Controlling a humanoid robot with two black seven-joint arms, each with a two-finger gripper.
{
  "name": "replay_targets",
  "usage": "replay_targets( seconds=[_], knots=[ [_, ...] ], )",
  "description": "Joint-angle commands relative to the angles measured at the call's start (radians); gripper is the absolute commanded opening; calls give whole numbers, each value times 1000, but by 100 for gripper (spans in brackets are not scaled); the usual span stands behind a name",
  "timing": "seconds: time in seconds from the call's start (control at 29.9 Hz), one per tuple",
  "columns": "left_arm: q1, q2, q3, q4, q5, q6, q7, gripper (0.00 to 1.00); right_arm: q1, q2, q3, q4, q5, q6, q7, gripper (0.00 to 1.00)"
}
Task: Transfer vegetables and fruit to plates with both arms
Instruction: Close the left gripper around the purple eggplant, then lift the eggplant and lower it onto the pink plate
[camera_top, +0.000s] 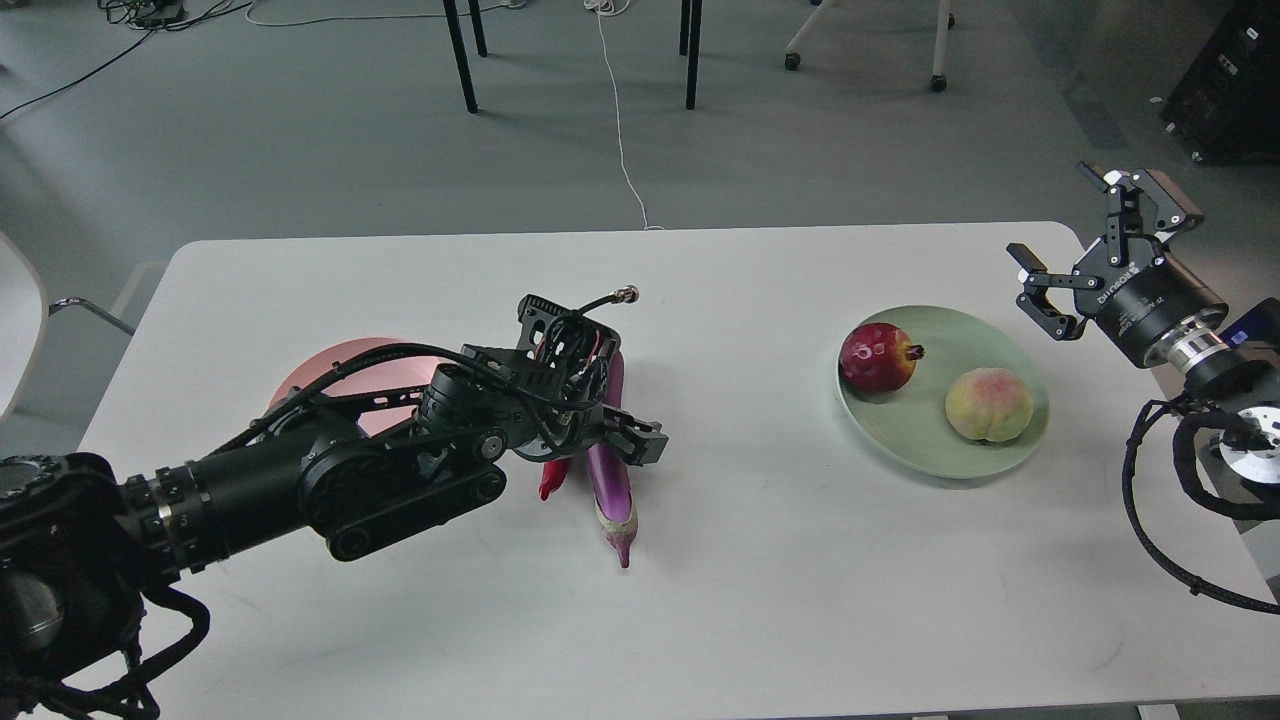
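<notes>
Here, left gripper (612, 432) over eggplant (611, 470), grip unclear, right gripper (1075, 255) spread wide, empty.

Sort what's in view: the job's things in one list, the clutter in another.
Job: eggplant, chili, pomegranate, peach, pink plate, green plate, left gripper, right gripper.
Clutter: white cable, table legs, black case, all on the floor.

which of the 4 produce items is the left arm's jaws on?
The eggplant: the left gripper sits over its middle. The chili lies beside it; the pomegranate and peach sit on the green plate.
</notes>
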Motion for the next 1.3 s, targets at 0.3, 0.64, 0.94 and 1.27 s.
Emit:
replay_targets(
  seconds=[0.3, 0.64, 0.94, 1.27],
  knots=[
    [-2, -4, 0, 24, -1, 0, 23, 28, -3, 0, 2, -1, -2, 0, 0, 97],
    [-18, -24, -17, 13, -61, 0, 63, 23, -3, 0, 2, -3, -2, 0, 0, 97],
    [-232, 14, -17, -28, -326, 0, 68, 24, -8, 3, 2, -6, -2, 0, 0, 97],
    [-253, 459, 4, -202, -331, 0, -17, 24, -8, 20, 0, -7, -2, 0, 0, 97]
  ],
)
